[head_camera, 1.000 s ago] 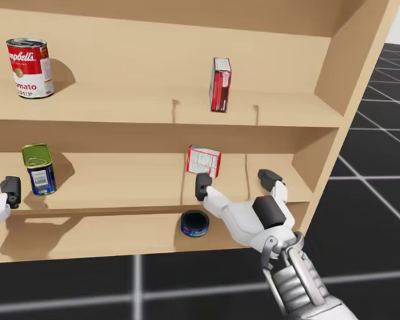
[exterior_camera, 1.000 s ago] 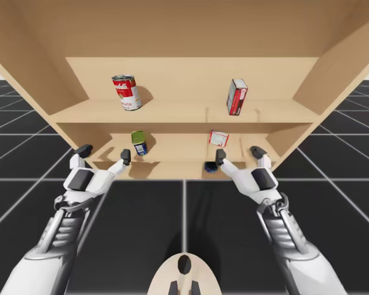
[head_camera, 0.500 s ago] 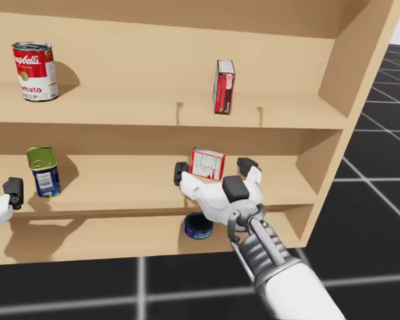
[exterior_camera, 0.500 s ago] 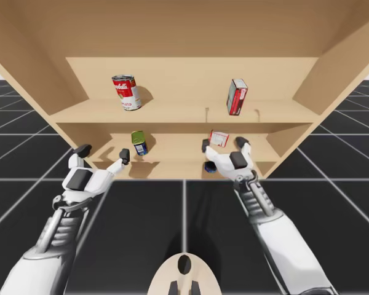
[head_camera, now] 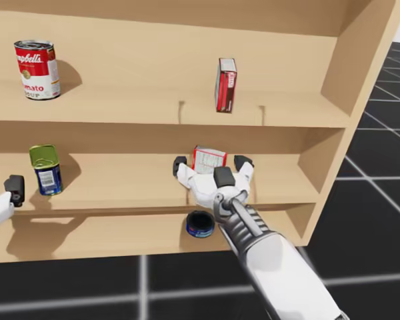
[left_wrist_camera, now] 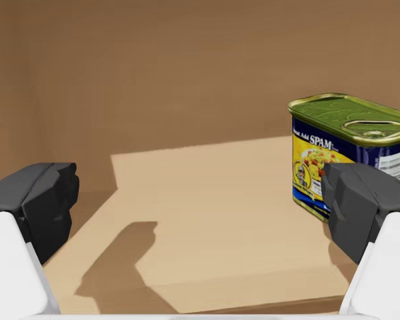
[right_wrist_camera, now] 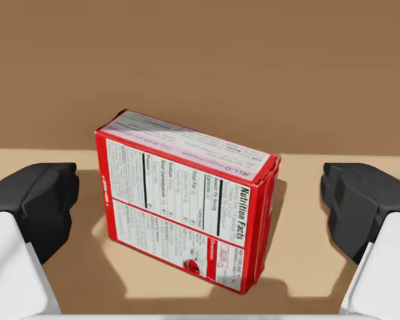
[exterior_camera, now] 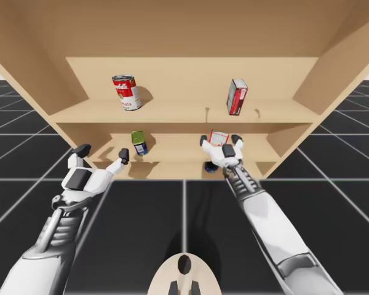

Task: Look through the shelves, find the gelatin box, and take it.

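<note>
The gelatin box (right_wrist_camera: 187,210), small, red and white, stands tilted on the middle shelf (exterior_camera: 219,137) (head_camera: 209,159). My right gripper (right_wrist_camera: 200,207) is open, with the box between its fingers and a gap on each side. In the high view my right gripper (exterior_camera: 219,141) reaches into the middle shelf at the box; the head view shows the right gripper (head_camera: 211,162) with its dark fingertips level with the box's two sides. My left gripper (exterior_camera: 104,152) is open at the shelf's left front, with nothing between its fingers (left_wrist_camera: 33,200).
A red and white can (exterior_camera: 126,92) and a tall red box (exterior_camera: 237,96) stand on the upper shelf. A blue tin with a green lid (left_wrist_camera: 350,153) stands just ahead of my left gripper's one finger. A dark round tin (head_camera: 200,224) lies on the bottom shelf under my right wrist.
My right arm has reached forward and leftward into the middle shelf, bringing its open fingers to both sides of the gelatin box. My head has turned slightly. The left arm has stayed put.
</note>
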Available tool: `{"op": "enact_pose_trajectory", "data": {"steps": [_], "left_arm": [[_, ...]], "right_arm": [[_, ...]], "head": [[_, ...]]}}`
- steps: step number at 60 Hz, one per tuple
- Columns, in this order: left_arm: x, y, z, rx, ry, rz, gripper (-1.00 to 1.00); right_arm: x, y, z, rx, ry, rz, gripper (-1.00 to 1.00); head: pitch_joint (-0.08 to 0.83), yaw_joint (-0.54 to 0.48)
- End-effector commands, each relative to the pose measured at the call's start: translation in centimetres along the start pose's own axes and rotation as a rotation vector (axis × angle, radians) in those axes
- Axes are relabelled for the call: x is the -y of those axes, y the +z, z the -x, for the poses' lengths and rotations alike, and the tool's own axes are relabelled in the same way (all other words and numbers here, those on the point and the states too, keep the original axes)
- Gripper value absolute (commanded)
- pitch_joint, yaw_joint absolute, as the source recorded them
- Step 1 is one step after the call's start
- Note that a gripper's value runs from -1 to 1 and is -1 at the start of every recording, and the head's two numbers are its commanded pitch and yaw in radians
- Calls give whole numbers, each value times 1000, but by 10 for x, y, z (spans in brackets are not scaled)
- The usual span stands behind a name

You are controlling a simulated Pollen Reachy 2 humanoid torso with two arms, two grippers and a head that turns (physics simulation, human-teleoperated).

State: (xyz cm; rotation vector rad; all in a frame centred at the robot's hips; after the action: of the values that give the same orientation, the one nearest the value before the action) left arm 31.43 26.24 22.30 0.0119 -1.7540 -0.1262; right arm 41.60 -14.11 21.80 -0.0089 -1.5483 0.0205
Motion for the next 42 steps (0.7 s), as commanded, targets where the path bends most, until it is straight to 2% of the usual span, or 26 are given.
{"op": "enact_pose_trajectory", "data": {"steps": [1, 10, 11, 12, 13, 14, 15, 16, 21, 42], "left_arm": [[-1, 0, 0, 1, 1, -1, -1000], [-1, 0, 0, 2, 1, -1, -1000], [-1, 0, 0, 2, 1, -1, -1000], [-1, 0, 0, 2, 1, -1, -1000], [-1, 0, 0, 2, 1, -1, -1000], [-1, 0, 0, 1, 2, -2, -1000], [-1, 0, 0, 1, 2, -2, -1000], [-1, 0, 0, 1, 2, -2, -1000], [-1, 0, 0, 1, 1, -2, -1000], [-1, 1, -1, 1, 1, -2, -1000]], "right_arm": [[-43, -2, 11, -38, -90, -51, -1000], [-45, -4, 13, -45, -89, -72, -962], [-45, -4, 13, -41, -84, -68, -704], [-45, -4, 14, -40, -84, -64, -585], [-45, -4, 15, -39, -84, -61, -197], [-45, -4, 15, -44, -87, -61, 592], [-45, -4, 16, -45, -87, -61, 738], [-45, -5, 16, -45, -88, -62, 789], [-45, -5, 17, -47, -88, -59, 908], [-39, 1, 18, -40, -99, -64, 982]], "head": [[402, -178], [403, -177], [403, -177], [403, -177], [404, -177], [404, -177], [403, -178], [404, -178], [404, -176], [408, -180]]}}
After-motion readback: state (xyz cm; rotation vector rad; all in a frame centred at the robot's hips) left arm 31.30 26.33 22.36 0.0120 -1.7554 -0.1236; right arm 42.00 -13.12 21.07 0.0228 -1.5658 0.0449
